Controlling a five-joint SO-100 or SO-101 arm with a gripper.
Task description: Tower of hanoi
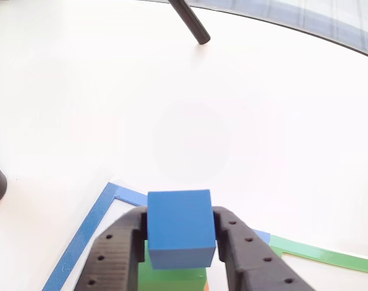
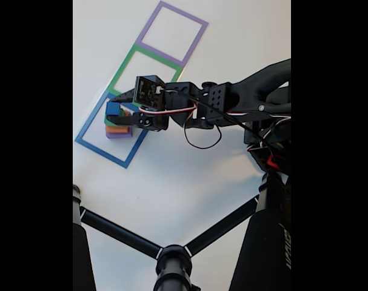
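Between our fingers, the gripper point(image 1: 180, 242) clamps the blue cube point(image 1: 180, 227) atop the stack in the blue outline point(image 2: 86, 140); the green outline point(image 2: 124, 63) lies just beyond.

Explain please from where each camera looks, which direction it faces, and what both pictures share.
Other view: rides at the claw, facing forward and down over the white table; both black fingers show, closed on the blue cube.
Fixed view: sits high on a black tripod, looking down at the table; the arm reaches in from the right.
Shared: the blue cube, the green block beneath it, the blue outline, the green outline.
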